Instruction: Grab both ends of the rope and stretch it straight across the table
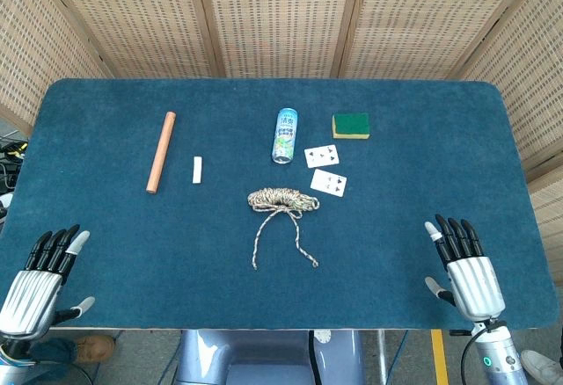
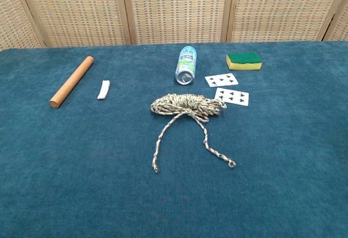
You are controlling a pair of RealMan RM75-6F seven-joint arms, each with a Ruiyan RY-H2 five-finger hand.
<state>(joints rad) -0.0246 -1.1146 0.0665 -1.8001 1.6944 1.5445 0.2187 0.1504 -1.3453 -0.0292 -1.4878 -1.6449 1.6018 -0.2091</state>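
A beige braided rope lies coiled in a bundle at the middle of the blue table, with two loose ends trailing toward me. One end points front left, the other front right. My left hand hovers at the near left corner, fingers apart and empty. Over at the near right edge my right hand also holds nothing, fingers spread. Both hands are far from the rope and appear only in the head view.
Behind the rope lie a blue drink can on its side, two playing cards and a yellow-green sponge. A wooden rod and a small white piece lie at left. Wicker screens stand behind the table.
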